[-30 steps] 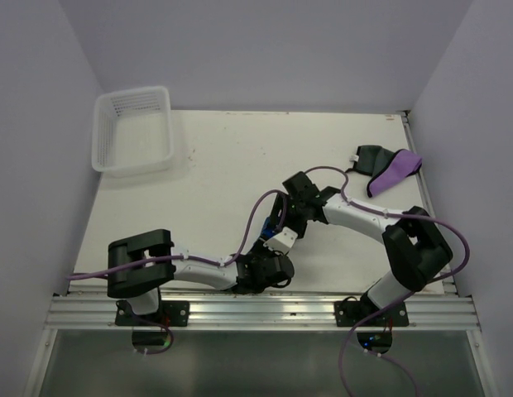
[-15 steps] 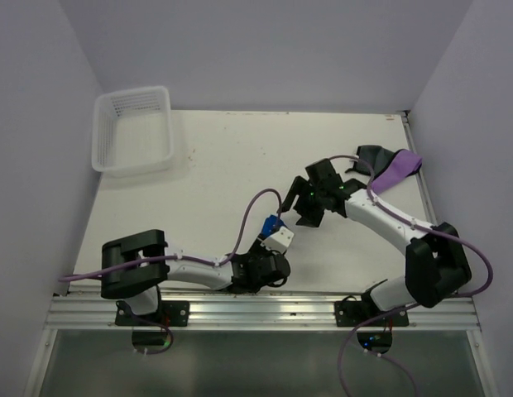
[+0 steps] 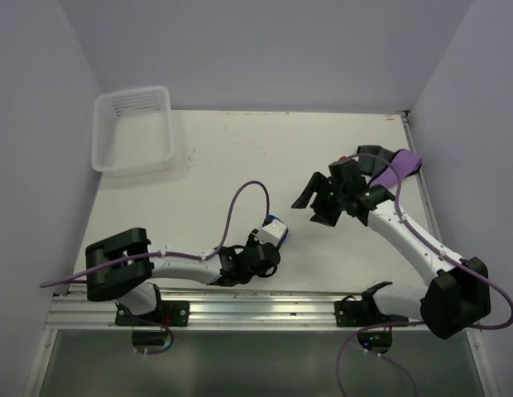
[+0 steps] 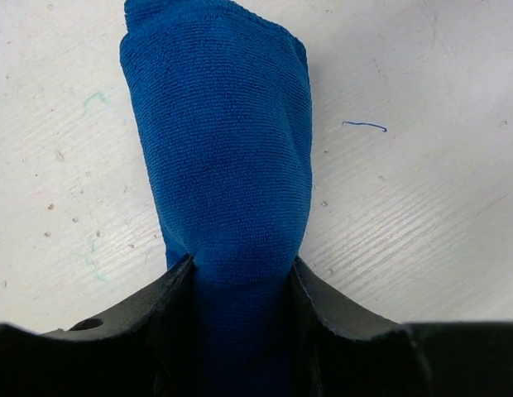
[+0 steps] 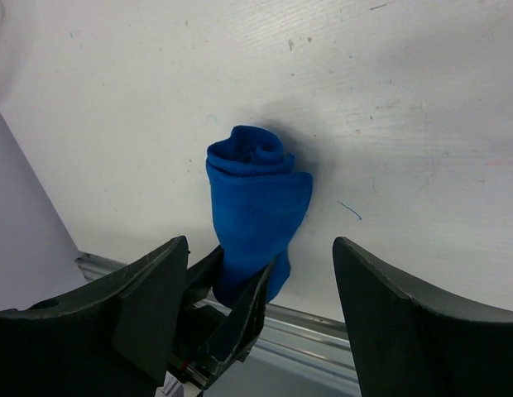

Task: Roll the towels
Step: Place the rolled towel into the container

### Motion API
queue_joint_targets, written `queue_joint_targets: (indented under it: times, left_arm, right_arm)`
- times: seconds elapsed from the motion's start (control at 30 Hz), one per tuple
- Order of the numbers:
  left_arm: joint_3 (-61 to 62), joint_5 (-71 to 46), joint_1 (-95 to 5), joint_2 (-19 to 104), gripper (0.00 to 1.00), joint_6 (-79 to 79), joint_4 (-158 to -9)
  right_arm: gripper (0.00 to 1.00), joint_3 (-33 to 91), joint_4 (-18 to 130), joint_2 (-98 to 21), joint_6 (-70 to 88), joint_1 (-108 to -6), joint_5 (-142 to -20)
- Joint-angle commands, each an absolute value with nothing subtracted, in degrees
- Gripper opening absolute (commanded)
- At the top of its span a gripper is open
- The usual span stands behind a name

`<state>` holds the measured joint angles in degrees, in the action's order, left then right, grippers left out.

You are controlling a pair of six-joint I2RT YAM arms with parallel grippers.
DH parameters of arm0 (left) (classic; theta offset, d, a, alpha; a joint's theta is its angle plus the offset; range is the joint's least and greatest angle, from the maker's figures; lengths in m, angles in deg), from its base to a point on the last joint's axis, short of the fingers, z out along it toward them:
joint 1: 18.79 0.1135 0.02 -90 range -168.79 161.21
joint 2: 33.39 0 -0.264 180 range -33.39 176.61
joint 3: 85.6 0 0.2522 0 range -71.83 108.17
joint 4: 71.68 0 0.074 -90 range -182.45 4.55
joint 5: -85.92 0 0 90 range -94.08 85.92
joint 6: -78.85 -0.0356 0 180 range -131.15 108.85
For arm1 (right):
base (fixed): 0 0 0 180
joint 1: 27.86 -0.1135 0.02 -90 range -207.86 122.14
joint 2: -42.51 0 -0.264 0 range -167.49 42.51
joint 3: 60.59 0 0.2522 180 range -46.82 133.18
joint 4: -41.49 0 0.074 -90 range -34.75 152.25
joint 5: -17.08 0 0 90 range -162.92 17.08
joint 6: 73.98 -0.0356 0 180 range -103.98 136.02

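Now blue towel rolled, spiral-ended, pinched in left tool.

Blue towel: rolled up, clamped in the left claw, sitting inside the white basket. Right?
No. The blue towel, rolled and clamped in the left claw, lies on the table, not in the white basket, which stands apart at the far-left corner. The top external view shows it.

Lab test booth: plain walls, white table, aluminium rail.

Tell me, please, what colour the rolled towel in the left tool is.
The rolled towel is plain blue, seen best in the left wrist view.
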<state>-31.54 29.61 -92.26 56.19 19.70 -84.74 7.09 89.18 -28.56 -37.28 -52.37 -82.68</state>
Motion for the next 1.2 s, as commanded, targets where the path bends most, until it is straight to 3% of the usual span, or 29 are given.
queue_joint_targets:
  times: [0.0,0.33,0.6,1.17]
  left_arm:
    - [-30.4,25.6,-91.5,54.8,0.02,19.0,-91.6]
    - [-27.4,24.8,-79.6,43.2,0.00,10.6,-95.7]
    - [-19.6,22.6,-66.1,41.1,0.00,2.4,-97.7]
    - [3.7,19.4,-34.4,52.4,0.00,-8.3,-93.9]
  right_arm:
    - [0.75,6.4,91.5,-26.0,-35.5,-51.3,-84.2]
    - [0.75,5.7,92.2,-23.1,-33.2,-48.4,-86.4]
    - [0.75,5.4,91.9,-22.8,-30.6,-45.8,-89.5]
    - [0.75,7.3,94.2,-18.1,-19.1,-43.0,-94.2]
